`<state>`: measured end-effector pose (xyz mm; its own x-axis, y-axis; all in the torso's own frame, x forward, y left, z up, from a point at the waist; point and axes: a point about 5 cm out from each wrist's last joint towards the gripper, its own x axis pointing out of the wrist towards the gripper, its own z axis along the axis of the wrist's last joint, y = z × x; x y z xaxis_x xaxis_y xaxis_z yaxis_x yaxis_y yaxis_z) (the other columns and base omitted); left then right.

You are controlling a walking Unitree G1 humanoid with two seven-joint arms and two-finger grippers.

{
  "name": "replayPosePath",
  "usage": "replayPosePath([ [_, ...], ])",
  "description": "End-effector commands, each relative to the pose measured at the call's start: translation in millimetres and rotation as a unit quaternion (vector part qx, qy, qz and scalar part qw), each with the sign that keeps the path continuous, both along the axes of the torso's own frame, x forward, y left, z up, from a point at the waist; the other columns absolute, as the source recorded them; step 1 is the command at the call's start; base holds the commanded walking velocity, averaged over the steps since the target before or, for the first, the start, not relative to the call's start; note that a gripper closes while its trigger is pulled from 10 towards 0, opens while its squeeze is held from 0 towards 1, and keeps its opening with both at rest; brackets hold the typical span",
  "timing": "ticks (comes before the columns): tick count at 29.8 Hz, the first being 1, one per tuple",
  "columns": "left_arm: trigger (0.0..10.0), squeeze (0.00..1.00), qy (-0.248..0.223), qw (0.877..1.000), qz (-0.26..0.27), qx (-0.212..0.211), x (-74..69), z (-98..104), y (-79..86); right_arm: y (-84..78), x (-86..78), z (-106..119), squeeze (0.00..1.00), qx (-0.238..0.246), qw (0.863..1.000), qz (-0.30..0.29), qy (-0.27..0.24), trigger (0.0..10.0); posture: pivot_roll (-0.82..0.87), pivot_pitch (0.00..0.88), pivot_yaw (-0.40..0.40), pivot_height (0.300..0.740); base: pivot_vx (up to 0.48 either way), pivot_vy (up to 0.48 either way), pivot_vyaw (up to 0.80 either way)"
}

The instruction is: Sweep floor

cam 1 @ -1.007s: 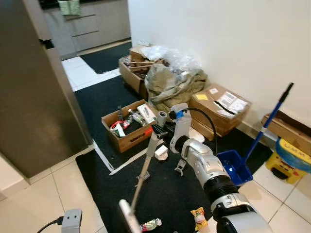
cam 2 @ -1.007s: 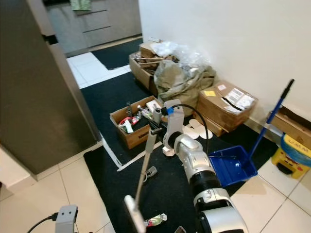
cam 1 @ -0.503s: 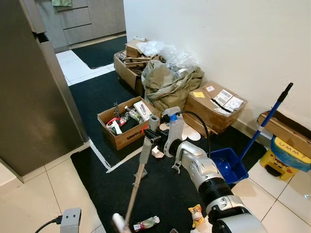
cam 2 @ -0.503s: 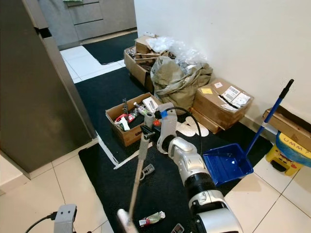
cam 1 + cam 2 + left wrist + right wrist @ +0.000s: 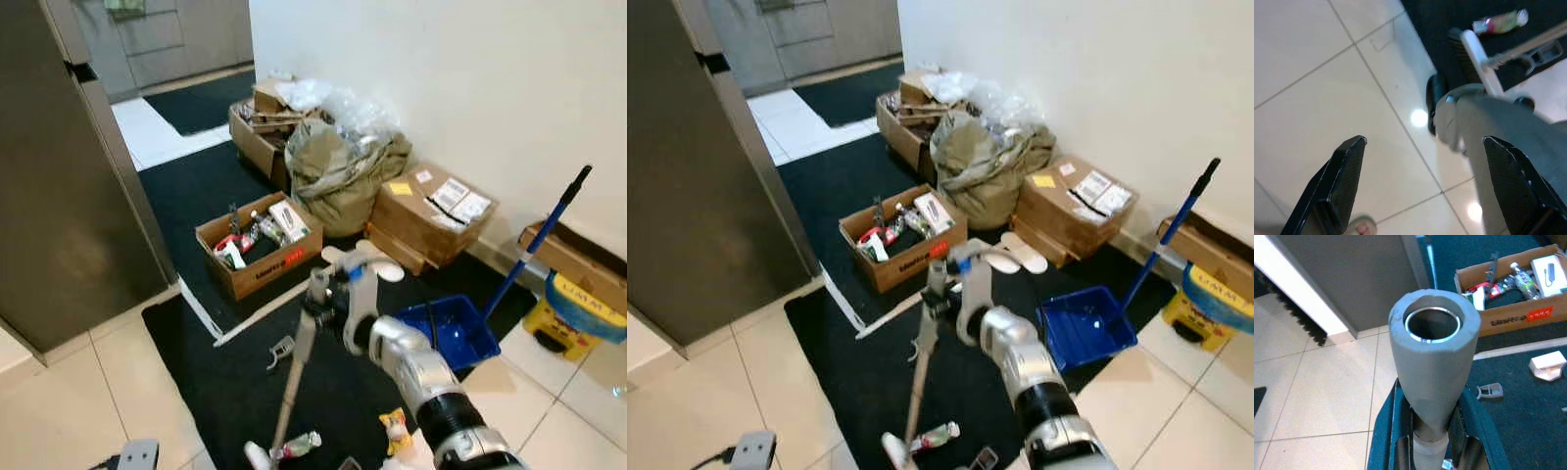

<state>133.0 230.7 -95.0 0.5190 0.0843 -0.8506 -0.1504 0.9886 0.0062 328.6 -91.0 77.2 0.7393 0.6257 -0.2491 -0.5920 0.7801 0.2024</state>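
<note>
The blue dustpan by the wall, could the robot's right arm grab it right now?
Probably not. The right gripper is shut on the broom handle, so it is not free. The blue dustpan sits open on the black mat just beside that arm, nothing blocking it, so it might reach after letting go.

Floor seen from head height, angled down; black mat [image 5: 225,372] shared. Tiles viewed close from left wrist; broom handle [image 5: 1432,362] nearest the right.
</note>
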Motion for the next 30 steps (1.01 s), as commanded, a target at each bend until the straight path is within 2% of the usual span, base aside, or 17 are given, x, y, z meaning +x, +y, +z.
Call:
replayPosePath([
  [1, 10.0, 0.0, 0.011, 1.0, -0.009, 0.012, -8.6, -1, 8.1, 2.6, 6.4, 15, 0.0, 0.048, 0.998, -0.027, -0.039, 10.0, 0.04, 0.142, 0.029, 0.74, 0.0, 0.0, 0.0],
  [4, 10.0, 0.0, 0.021, 1.0, -0.018, 0.015, -19.1, -2, 13.5, -6.6, 12.5, 22, 0.0, 0.044, 0.992, -0.078, -0.089, 10.0, 0.06, 0.184, 0.059, 0.74, 0.0, 0.0, 0.0],
  [6, 10.0, 0.0, 0.021, 1.0, -0.018, 0.015, -19.1, -2, 13.5, -6.6, 12.5, 22, 0.0, 0.044, 0.992, -0.078, -0.089, 10.0, 0.06, 0.184, 0.059, 0.74, 0.0, 0.0, 0.0],
  [7, 10.0, 0.0, 0.024, 0.999, -0.021, 0.017, -23.4, -2, 15.7, -9.2, 12.9, 24, 0.0, 0.027, 0.99, -0.087, -0.109, 10.0, 0.07, 0.199, 0.069, 0.74, 0.0, 0.0, 0.0],
  [8, 10.0, 0.0, 0.023, 0.999, -0.023, 0.02, -27.2, -2, 21.1, -18.4, 15.8, 29, 0.0, -0.031, 0.983, -0.099, -0.154, 10.0, 0.08, 0.223, 0.081, 0.74, 0.0, 0.0, 0.0],
  [10, 10.0, 0.0, 0.019, 0.999, -0.025, 0.024, -29.1, 0, 27.9, -31.5, 19.3, 40, 0.0, -0.109, 0.963, -0.108, -0.221, 10.0, 0.09, 0.227, 0.083, 0.74, 0.0, 0.0, 0.0],
  [15, 10.0, 0.0, 0.01, 0.999, -0.025, 0.026, -25.5, 3, 32.4, -50.1, 25.9, 59, 0.0, -0.188, 0.933, -0.101, -0.288, 10.0, 0.09, 0.226, 0.09, 0.74, 0.0, 0.0, 0.0],
  [16, 10.0, 0.0, 0.01, 0.999, -0.025, 0.026, -25.5, 3, 32.4, -50.1, 25.9, 59, 0.0, -0.188, 0.933, -0.101, -0.288, 10.0, 0.09, 0.226, 0.09, 0.74, 0.0, 0.0, 0.0],
  [21, 10.0, 0.0, 0.007, 0.999, -0.025, 0.026, -23.5, 4, 32.9, -64.9, 33.3, 73, 0.0, -0.233, 0.913, -0.111, -0.315, 10.0, 0.09, 0.22, 0.092, 0.74, 0.0, 0.0, 0.0],
  [22, 10.0, 0.0, 0.007, 0.999, -0.026, 0.026, -23.2, 4, 33.1, -71.5, 36.0, 81, 0.0, -0.238, 0.903, -0.129, -0.334, 10.0, 0.09, 0.217, 0.093, 0.74, 0.0, 0.0, 0.0],
  [23, 10.0, 0.0, 0.007, 0.999, -0.026, 0.026, -23.2, 4, 33.1, -71.5, 36.0, 81, 0.0, -0.238, 0.903, -0.129, -0.334, 10.0, 0.09, 0.217, 0.093, 0.74, 0.0, 0.0, 0.0],
  [25, 10.0, 0.0, 0.006, 0.999, -0.027, 0.026, -23.2, 4, 33.5, -78.6, 38.0, 100, 0.0, -0.241, 0.879, -0.152, -0.382, 10.0, 0.09, 0.215, 0.095, 0.74, 0.0, 0.0, 0.0],
  [26, 10.0, 0.0, 0.006, 0.999, -0.027, 0.026, -23.2, 4, 33.5, -78.6, 38.0, 100, 0.0, -0.241, 0.879, -0.152, -0.382, 10.0, 0.09, 0.215, 0.095, 0.74, 0.0, 0.0, 0.0],
  [27, 10.0, 0.0, 0.006, 0.999, -0.028, 0.026, -23.0, 5, 33.7, -79.1, 38.2, 108, 0.0, -0.244, 0.867, -0.154, -0.406, 10.0, 0.09, 0.213, 0.097, 0.74, 0.0, 0.0, 0.0],
  [28, 10.0, 0.0, 0.006, 0.999, -0.028, 0.026, -23.0, 5, 33.7, -79.1, 38.2, 108, 0.0, -0.244, 0.867, -0.154, -0.406, 10.0, 0.09, 0.213, 0.097, 0.74, 0.0, 0.0, 0.0],
  [29, 10.0, 0.0, 0.005, 0.999, -0.029, 0.026, -22.5, 5, 33.6, -78.2, 38.4, 115, 0.0, -0.252, 0.857, -0.149, -0.425, 10.0, 0.09, 0.21, 0.097, 0.74, 0.0, 0.0, 0.0],
  [30, 10.0, 0.0, 0.005, 0.999, -0.029, 0.026, -22.5, 5, 33.6, -78.2, 38.4, 115, 0.0, -0.252, 0.857, -0.149, -0.425, 10.0, 0.09, 0.21, 0.097, 0.74, 0.0, 0.0, 0.0],
])
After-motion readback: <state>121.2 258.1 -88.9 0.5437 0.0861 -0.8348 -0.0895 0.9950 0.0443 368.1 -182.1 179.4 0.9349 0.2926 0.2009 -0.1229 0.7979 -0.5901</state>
